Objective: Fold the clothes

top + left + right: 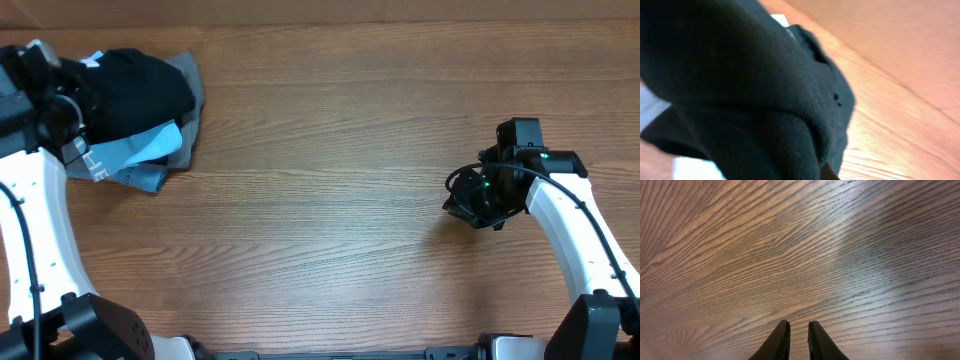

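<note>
At far-left table corner: large plain black soft cloth garment point(140, 85) heaped over light blue shirt point(135, 150) and grey garment point(193, 85). Left gripper point(68, 108) at heap's edge; black cloth fills its wrist view, held up in its closed fingers. Best to let black layer drop onto heap now. Right gripper point(797, 341) well apart, fingers nearly together, empty.
</note>
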